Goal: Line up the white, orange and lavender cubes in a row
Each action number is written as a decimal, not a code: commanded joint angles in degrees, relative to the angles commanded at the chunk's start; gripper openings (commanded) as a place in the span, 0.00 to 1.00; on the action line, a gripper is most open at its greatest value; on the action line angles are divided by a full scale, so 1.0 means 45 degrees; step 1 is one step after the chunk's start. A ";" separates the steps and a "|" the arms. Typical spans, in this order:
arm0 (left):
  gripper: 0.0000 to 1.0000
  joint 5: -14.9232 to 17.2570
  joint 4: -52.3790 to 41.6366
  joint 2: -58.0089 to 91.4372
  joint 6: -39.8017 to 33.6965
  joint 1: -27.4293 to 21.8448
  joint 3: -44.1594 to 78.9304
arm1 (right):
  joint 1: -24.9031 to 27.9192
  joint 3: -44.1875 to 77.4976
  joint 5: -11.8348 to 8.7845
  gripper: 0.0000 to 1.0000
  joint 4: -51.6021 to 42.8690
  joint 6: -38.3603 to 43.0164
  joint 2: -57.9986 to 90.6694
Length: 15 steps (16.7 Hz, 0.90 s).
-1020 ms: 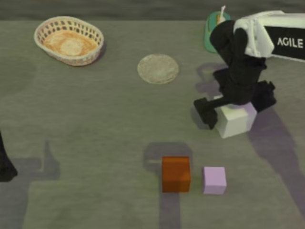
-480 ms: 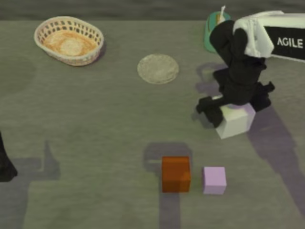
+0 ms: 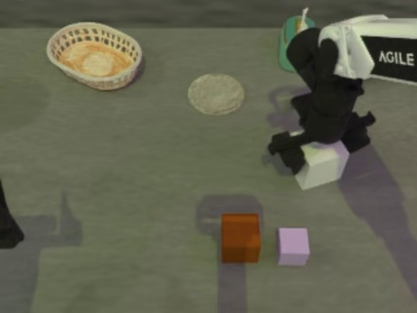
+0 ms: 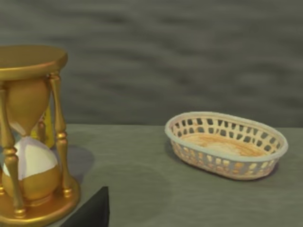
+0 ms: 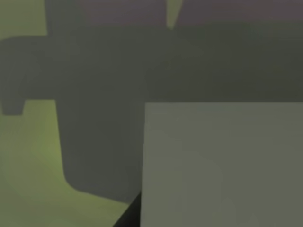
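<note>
Right gripper [image 3: 319, 149] had narrowed onto the white cube [image 3: 324, 167] (right of frame), now pinching it; lift pending.

The white cube [image 3: 322, 171], orange cube [image 3: 240, 238] and lavender cube [image 3: 293, 246] all look plain and matt, with smooth faces. The basket [image 3: 95, 55] is open woven wicker. The hourglass [image 4: 29, 137] has a glossy gold frame (brass-like) around clear glass. The table [image 3: 130, 169] looks dull, faintly streaked.
</note>
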 joint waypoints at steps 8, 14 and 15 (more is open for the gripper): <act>1.00 0.0000 0.0000 0.0000 0.0000 0.0000 0.0000 | 0.0013 0.1038 0.0005 0.00 -0.1439 0.0012 -0.0466; 1.00 0.0000 0.0000 0.0000 0.0000 0.0000 0.0000 | 0.0074 0.2089 -0.0002 0.00 -0.3012 -0.0013 -0.0989; 1.00 0.0000 0.0000 0.0000 0.0000 0.0000 0.0000 | 0.0074 0.2089 -0.0002 0.00 -0.3012 -0.0013 -0.0989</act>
